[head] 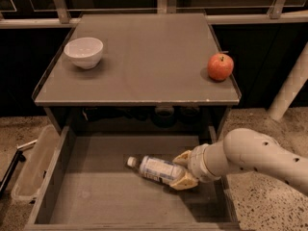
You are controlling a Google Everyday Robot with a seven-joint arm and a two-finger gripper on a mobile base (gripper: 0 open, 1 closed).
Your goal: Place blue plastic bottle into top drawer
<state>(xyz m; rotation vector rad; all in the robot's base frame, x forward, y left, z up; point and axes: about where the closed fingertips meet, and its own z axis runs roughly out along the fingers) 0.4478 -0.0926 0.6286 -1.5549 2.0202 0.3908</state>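
- While your claw sits low in the right part of the top drawer, its two tan fingers are opening around the base end of the blue plastic bottle, one on the far side and one on the near side.
- The bottle lies on its side, seemingly resting on the drawer floor, just right of the middle.
- Its long axis runs left to right with a slight slant. The white cap points left and a little toward the back, away from the claw.
- So the bottle stretches leftward from your claw, and the arm reaches in from the right.
- To my eye the placing is nearly done. You need only finish opening and draw back rightward and up, minding the drawer's right wall and the tabletop edge above.
- The white bowl and red apple stand on the tabletop, well apart from the work.
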